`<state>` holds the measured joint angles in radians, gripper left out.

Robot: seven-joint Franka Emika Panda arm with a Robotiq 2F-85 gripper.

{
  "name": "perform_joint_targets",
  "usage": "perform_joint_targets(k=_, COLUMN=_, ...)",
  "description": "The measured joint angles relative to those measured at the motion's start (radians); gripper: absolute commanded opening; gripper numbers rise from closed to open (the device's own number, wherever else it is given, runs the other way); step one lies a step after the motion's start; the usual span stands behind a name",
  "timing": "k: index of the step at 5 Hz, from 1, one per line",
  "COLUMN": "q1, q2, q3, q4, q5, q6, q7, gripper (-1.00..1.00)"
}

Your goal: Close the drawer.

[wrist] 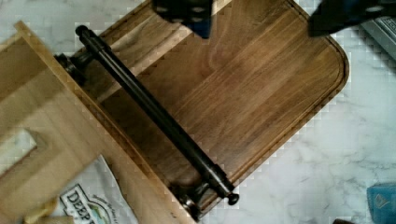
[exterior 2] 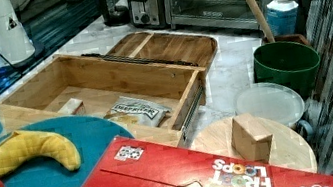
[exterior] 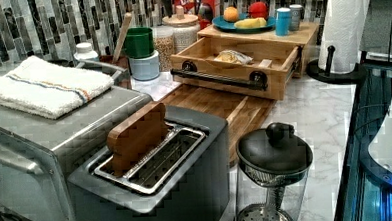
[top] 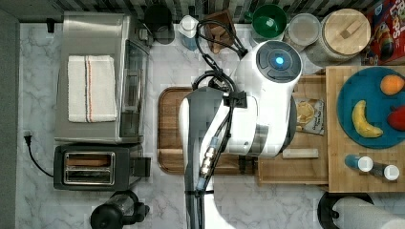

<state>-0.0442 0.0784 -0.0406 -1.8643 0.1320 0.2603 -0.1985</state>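
Drawer (exterior: 231, 56) sits pulled out over the dark tray (wrist: 261, 88) on the marble table (exterior: 319, 115), snack bag inside. Black bar handle (wrist: 154, 112) is untouched. End effector (wrist: 261, 16) hovers above the tray, fingers spread wide, holding nothing. Approach step; next, likely push the front inward.

The arm (top: 239, 121) is glossy white with rounded shells and grey joint bands. A dark round cap with a glowing blue light (top: 279, 60) tops one joint. Black cables (top: 216, 57) loop beside that cap, and a braided hose with metal fittings (top: 208, 157) runs along the link below it.
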Motion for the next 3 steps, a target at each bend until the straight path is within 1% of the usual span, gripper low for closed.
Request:
perform_joint_targets(k=1, q1=0.001, q2=0.008, q3=0.034, q4=-0.009, q5=-0.005, q6=0.002, q7=-0.113, gripper=1.00)
perform_joint_targets(k=2, q1=0.035, q2=0.008, q3=0.050, q4=-0.040, q5=-0.004, q6=0.012, q7=-0.194, gripper=-0.38)
perform_joint_targets(k=3, q1=0.052, q2=0.008, q3=0.096, q4=-0.091, q5=-0.004, q6=0.132, q7=-0.260, gripper=-1.00)
